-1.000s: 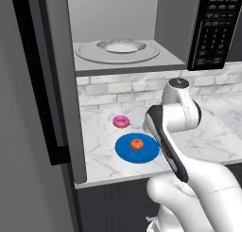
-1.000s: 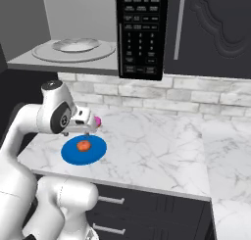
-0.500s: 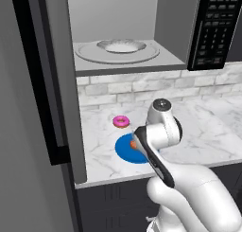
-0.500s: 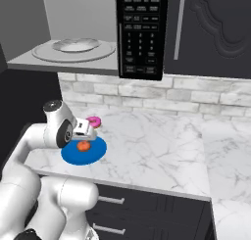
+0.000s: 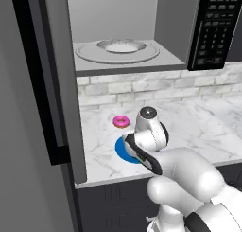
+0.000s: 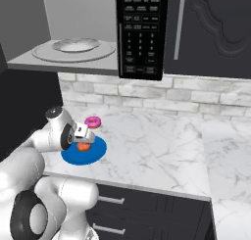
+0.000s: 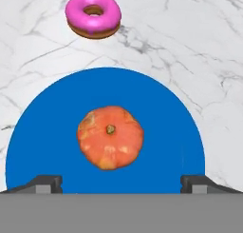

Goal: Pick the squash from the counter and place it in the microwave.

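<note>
Two dark fingertips (image 7: 45,183) are showing at the bottom corners of the hand view, standing wide apart, so the gripper (image 7: 121,185) is spread and holding nothing. It is hanging low over the round blue plate (image 7: 42,127), with the squash (image 7: 110,137) sitting between the lines of the two tips but not touched by either. The squash is resting at about the middle of the plate, and the plate is lying on the counter (image 6: 162,151) near its front edge, toward the counter's left end, below the microwave (image 5: 123,53). A pink frosted donut (image 7: 93,14) is lying on the marble just beyond the plate's far rim, apart from the squash. The microwave is standing open, its door (image 5: 40,75) swung out to the left, and its glass turntable with the bowl is sitting unoccupied. Judging from this, the task is only beginning: the approach seems nearly finished, while the closing on the squash, the lift, the carry up into the cavity and the release are all waiting to be done.
</note>
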Motion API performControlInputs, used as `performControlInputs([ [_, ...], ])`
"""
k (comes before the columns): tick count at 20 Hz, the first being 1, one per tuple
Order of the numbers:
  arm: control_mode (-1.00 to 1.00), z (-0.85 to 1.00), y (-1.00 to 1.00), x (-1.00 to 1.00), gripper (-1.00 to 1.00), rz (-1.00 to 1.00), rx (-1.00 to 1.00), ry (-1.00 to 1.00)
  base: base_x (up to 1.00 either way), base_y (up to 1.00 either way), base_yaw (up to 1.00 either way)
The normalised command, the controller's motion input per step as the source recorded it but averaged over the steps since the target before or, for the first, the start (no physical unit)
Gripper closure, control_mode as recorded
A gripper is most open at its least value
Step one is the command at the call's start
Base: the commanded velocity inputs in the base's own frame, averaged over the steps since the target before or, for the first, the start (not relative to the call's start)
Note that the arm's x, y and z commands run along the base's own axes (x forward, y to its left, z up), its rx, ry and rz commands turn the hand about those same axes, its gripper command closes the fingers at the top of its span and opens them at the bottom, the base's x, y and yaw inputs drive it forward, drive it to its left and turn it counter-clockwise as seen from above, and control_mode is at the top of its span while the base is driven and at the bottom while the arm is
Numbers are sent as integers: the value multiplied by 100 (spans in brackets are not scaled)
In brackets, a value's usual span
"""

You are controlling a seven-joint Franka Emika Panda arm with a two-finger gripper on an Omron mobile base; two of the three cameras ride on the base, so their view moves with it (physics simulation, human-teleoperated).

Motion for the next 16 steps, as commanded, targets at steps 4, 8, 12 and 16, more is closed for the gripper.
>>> performControlInputs([
  [4,-100,-29,0,45,-100,-1,0,7,0,0,0],
  [8,-100,-26,1,38,-100,-2,0,8,0,0,0],
  [12,-100,-21,2,2,-100,-1,0,10,0,0,0],
  [16,-100,-26,0,0,-100,-2,0,5,0,0,0],
])
